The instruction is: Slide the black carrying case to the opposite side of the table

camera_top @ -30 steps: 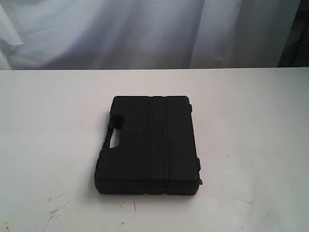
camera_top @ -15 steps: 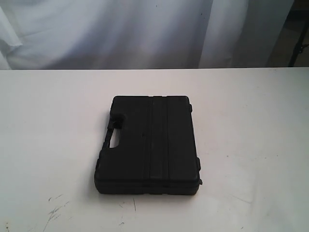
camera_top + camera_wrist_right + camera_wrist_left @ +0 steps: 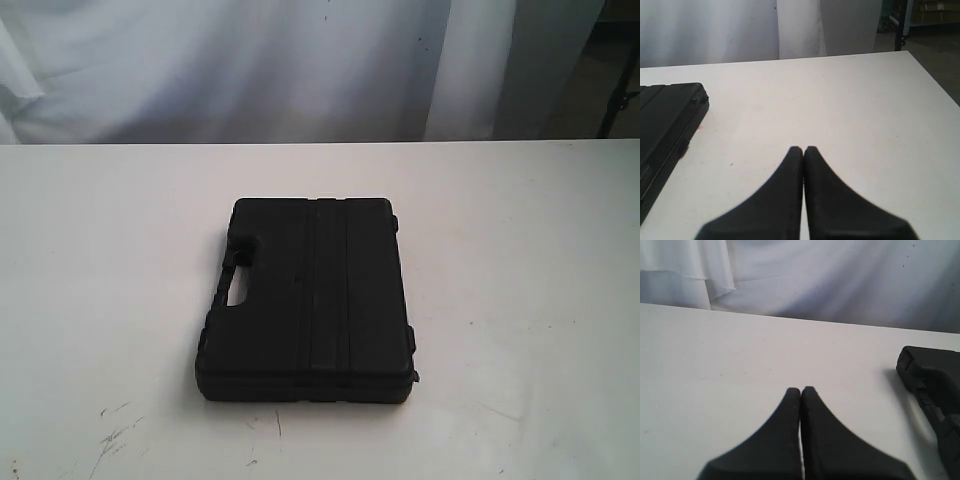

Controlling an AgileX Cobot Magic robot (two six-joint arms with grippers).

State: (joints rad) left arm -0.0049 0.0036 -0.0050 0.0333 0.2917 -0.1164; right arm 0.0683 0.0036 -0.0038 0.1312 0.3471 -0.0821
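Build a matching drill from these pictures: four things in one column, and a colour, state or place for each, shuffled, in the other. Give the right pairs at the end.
Things
1. case
2. table
3. left gripper
4. curtain

Descriptions
a. pale, hanging behind the far edge
b. shut, holding nothing
c. black, lying flat with a handle slot on one edge
d. white, with dark scuff marks

Pairs: 1-c, 2-d, 3-b, 4-a
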